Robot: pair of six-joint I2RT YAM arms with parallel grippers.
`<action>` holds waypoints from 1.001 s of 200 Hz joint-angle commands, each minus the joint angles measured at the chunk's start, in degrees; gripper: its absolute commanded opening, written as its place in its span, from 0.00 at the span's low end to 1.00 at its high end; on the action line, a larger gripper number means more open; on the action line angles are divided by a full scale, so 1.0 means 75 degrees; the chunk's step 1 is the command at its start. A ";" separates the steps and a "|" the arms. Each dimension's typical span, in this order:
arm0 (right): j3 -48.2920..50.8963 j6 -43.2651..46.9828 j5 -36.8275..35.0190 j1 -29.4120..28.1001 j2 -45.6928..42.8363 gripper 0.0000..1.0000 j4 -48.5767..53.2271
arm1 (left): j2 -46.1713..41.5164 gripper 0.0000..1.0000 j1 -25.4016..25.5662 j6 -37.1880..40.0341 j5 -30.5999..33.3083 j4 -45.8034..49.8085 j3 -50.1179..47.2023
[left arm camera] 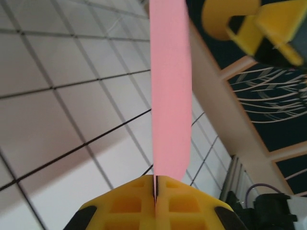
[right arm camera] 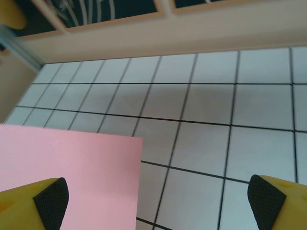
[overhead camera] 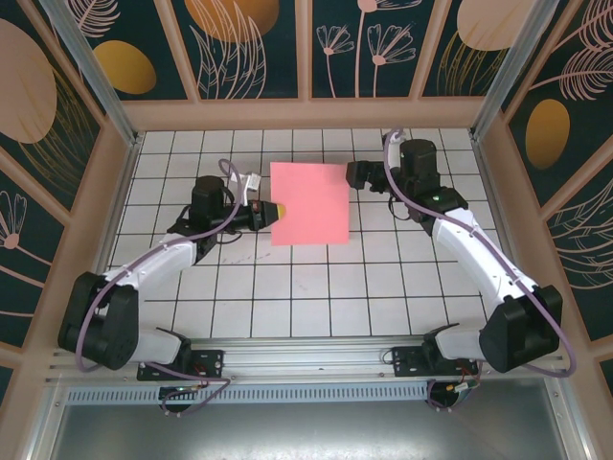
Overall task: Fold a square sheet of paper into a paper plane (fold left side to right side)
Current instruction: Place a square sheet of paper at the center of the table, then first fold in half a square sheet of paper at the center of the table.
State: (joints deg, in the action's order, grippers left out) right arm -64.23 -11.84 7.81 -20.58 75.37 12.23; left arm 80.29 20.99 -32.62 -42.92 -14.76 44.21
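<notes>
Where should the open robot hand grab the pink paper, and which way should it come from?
Probably the right edge, near the far corner, coming in from the right. The square sheet of paper is thin and spread out, so only an edge can be pinched. The left hand pinches the left edge, and the open right hand sits just beside that far corner.

I read the square sheet of paper (overhead camera: pixel 308 203) as thin, smooth, matt coral paper. Left gripper (left arm camera: pixel 156 190): fingers (left arm camera: pixel 127 207) of yellow moulded plastic with a satin finish. Right gripper (right arm camera: pixel 158 203): pads (right arm camera: pixel 50 199) black, matt, rubbery. Table (overhead camera: pixel 287 297): smooth white surface with a faint sheen. Front rail (overhead camera: pixel 316 356): brushed metal.
</notes>
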 commanded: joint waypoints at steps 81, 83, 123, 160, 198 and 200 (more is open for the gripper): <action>0.1041 -0.1659 0.1222 0.0055 0.0383 0.99 -0.1260 | 0.2337 0.00 0.0013 0.0175 0.1048 0.1078 0.0595; 0.1067 -0.1698 0.1261 0.0059 0.0381 0.99 -0.1295 | 0.2337 0.00 0.0013 0.0157 0.1053 0.1078 0.0609; 0.1381 -0.2401 0.2018 -0.0018 0.0891 0.85 -0.2000 | 0.2339 0.00 0.0013 0.0284 0.1474 0.1690 0.0915; 0.0671 -0.2611 0.2646 -0.0359 0.2514 0.42 -0.1790 | 0.2618 0.00 0.0014 0.0354 0.1510 0.1939 0.1141; -0.0306 -0.2540 0.2428 -0.0671 0.3900 0.29 -0.1382 | 0.2949 0.00 0.0013 0.0578 0.1405 0.2384 0.1600; -0.0372 -0.2522 0.2427 -0.0679 0.3964 0.28 -0.1355 | 0.2980 0.00 0.0013 0.0600 0.1414 0.2421 0.1716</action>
State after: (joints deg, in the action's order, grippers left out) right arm -61.08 -30.59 25.30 -24.62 101.08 0.27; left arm 100.51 20.99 -30.65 -32.03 -0.82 53.36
